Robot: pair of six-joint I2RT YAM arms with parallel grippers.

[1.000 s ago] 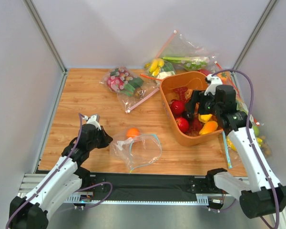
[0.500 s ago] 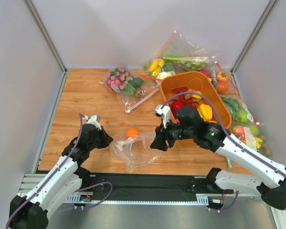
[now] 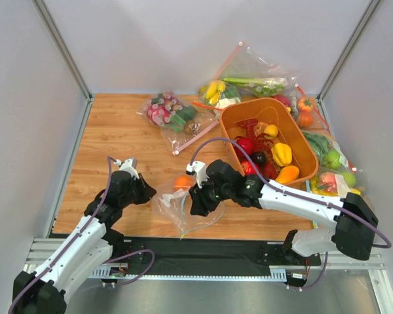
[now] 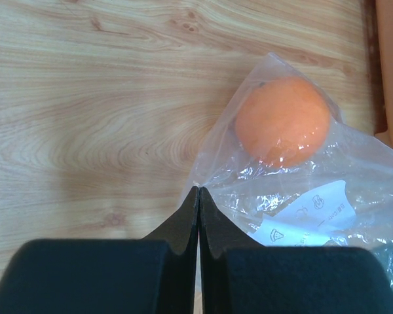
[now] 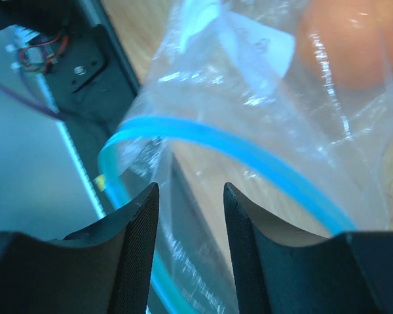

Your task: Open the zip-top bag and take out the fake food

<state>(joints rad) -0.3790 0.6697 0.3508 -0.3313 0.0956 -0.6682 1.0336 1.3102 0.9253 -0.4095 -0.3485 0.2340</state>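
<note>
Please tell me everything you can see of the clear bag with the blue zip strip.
The zip-top bag is clear, soft, crinkled plastic with a blue zip strip and a small white label. It lies on the wooden table near the front edge. Its mouth gapes open, the strip curving in a loop. One orange fruit is inside. The left gripper pinches its edge; the open right gripper hovers at the mouth.

On the zip-top bag (image 4: 357,163) I find only one white label (image 4: 312,210). It carries small grey signs, one of them a triangle, and tiny print which I cannot read. No word or number is legible.
</note>
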